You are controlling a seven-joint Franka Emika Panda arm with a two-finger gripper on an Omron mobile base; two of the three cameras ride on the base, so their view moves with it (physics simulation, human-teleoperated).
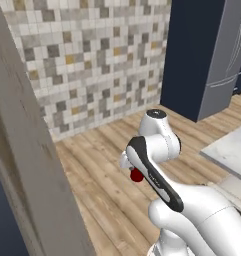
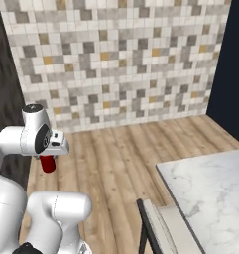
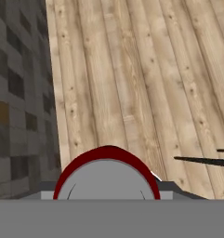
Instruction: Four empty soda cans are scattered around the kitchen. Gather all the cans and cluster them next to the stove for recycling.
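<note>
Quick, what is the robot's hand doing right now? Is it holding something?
End effector: closed on a red soda can, carried above the wood floor.

kitchen: mosaic tile wall [image 2: 121, 59], wood floor [image 2: 121, 154], marble counter [image 2: 210, 188], grey refrigerator [image 1: 224, 55].

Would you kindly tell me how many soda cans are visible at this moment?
1. A red soda can hangs in the pincer above the wood floor, near the tiled wall. Others may lie outside these views.
</note>
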